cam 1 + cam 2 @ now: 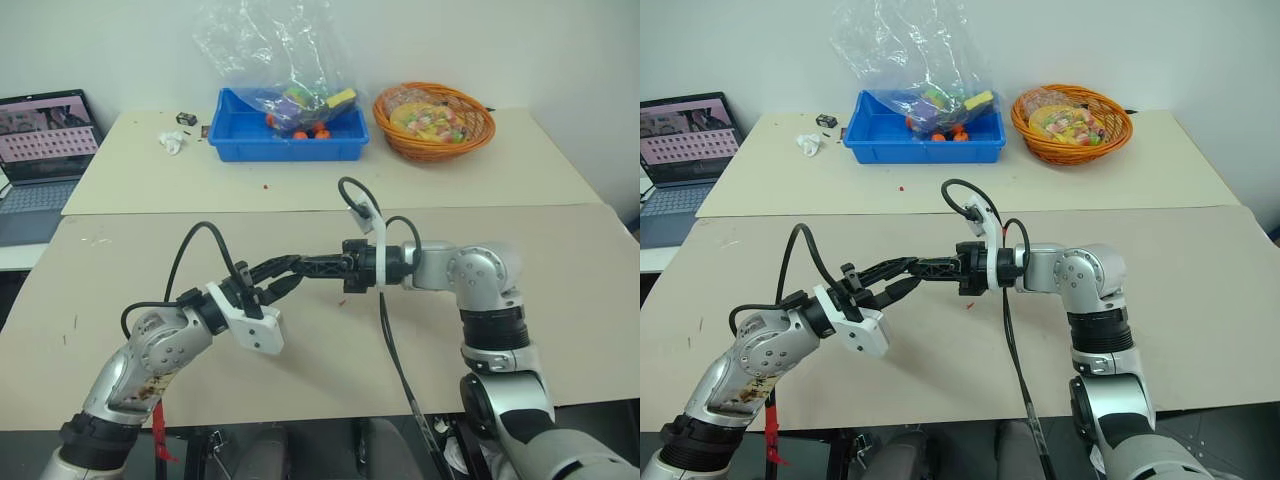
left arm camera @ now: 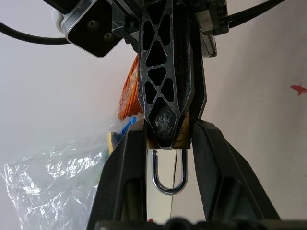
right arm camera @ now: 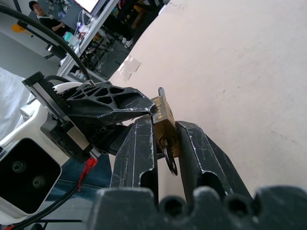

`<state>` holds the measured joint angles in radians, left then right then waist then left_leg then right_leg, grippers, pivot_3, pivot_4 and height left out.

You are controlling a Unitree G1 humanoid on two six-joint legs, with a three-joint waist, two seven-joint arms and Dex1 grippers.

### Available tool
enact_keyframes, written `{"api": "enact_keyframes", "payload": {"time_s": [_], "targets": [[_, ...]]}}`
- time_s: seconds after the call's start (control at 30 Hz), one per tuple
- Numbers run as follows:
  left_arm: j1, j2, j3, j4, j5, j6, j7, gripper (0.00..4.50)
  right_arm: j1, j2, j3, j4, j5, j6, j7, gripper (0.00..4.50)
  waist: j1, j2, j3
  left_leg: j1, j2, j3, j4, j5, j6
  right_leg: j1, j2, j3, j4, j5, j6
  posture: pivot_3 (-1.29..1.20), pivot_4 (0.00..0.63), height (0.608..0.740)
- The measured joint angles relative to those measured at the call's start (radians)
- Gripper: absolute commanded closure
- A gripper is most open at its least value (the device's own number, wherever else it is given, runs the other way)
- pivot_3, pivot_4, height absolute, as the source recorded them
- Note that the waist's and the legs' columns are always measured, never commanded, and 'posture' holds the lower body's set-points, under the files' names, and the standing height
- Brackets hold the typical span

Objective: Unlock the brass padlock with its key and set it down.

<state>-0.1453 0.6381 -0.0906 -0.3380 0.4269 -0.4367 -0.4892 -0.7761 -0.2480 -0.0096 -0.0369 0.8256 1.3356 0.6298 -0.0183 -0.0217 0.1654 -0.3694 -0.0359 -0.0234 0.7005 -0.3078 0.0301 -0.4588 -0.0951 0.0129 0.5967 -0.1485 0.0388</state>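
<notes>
Brass padlock lies level, shackle toward left gripper.

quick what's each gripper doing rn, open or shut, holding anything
left gripper: shut on the brass padlock, shackle toward its wrist.
right gripper: fingers either side of the key in the padlock; a firm grip cannot be told.

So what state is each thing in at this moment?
padlock: in the air over the table, gripped by its body.
shackle: looks sprung, one leg free of the body.
key: pushed into the keyhole.
left claw: shut on the padlock.
right claw: closed on the padlock's body.
laptop: lid open, screen lit.
</notes>
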Motion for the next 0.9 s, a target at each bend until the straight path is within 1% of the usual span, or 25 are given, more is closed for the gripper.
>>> {"api": "enact_keyframes", "payload": {"time_s": [0.33,0.37,0.4,0.53,0.7,0.77,0.83,0.87,0.9], "targets": [[0.001,0.0,0.0,-0.001,-0.022,0.02,-0.007,3.67,-0.005,-0.006,0.015,0.016,-0.01,-0.024,0.014,4.25,0.0,0.0,0.0,0.0,0.0,0.0,0.0,0.0,0.0,0.0,0.0,0.0,0.0,0.0,0.0,0.0,0.15,0.728],[0.002,0.0,0.0,-0.002,-0.031,0.023,-0.009,2.65,-0.006,-0.006,0.015,0.02,-0.01,-0.025,0.016,4.25,0.0,0.0,0.0,0.0,0.0,0.0,0.0,0.0,0.0,0.0,0.0,0.0,0.0,0.0,0.0,0.0,0.15,0.728],[0.003,0.0,0.001,-0.004,-0.036,0.024,-0.01,2.48,-0.006,-0.007,0.012,0.026,-0.012,-0.028,0.014,4.25,0.0,0.0,0.0,0.0,0.0,0.0,0.0,0.0,0.0,0.0,0.0,0.0,0.0,0.0,0.0,0.0,0.15,0.728],[0.008,0.001,0.026,-0.018,-0.036,0.026,-0.005,0.97,-0.007,-0.035,-0.009,0.061,-0.026,-0.044,0.008,4.25,0.001,0.0,0.0,0.0,0.0,0.0,0.0,0.0,0.0,0.0,0.0,0.0,0.0,0.0,0.0,0.0,0.15,0.728],[0.037,0.004,0.05,-0.032,-0.042,0.032,-0.005,0.97,-0.024,-0.056,-0.005,0.127,-0.058,-0.086,0.021,4.25,-0.002,0.0,0.0,0.0,0.0,0.0,0.0,0.0,0.0,0.0,0.0,0.0,0.0,0.0,0.0,0.0,0.15,0.728],[0.054,0.003,0.07,-0.044,-0.07,0.053,-0.005,0.97,-0.035,-0.078,-0.008,0.158,-0.069,-0.104,0.025,4.25,-0.001,0.0,0.0,0.0,0.0,0.0,0.0,0.0,0.0,0.0,0.0,0.0,0.0,0.0,0.0,0.0,0.15,0.728],[0.071,0.0,0.087,-0.053,-0.124,0.095,-0.02,0.97,-0.042,-0.081,-0.01,0.166,-0.07,-0.107,0.036,4.25,-0.001,0.0,0.0,0.0,0.0,0.0,0.0,0.0,0.0,0.0,0.0,0.0,0.0,0.0,0.0,0.0,0.15,0.728],[0.081,-0.006,0.09,-0.064,-0.171,0.135,-0.038,0.97,-0.044,-0.081,-0.01,0.166,-0.07,-0.107,0.043,4.25,-0.002,0.0,0.0,0.0,0.001,0.0,0.0,0.0,0.0,0.0,0.0,0.0,0.0,0.0,0.0,0.0,0.15,0.728],[0.099,-0.014,0.091,-0.087,-0.251,0.198,-0.068,0.97,-0.048,-0.083,-0.01,0.166,-0.068,-0.107,0.051,4.25,-0.003,0.0,0.0,0.0,0.001,0.0,0.0,0.0,0.0,0.0,0.0,0.0,0.0,0.0,0.0,0.0,0.15,0.728]]}}
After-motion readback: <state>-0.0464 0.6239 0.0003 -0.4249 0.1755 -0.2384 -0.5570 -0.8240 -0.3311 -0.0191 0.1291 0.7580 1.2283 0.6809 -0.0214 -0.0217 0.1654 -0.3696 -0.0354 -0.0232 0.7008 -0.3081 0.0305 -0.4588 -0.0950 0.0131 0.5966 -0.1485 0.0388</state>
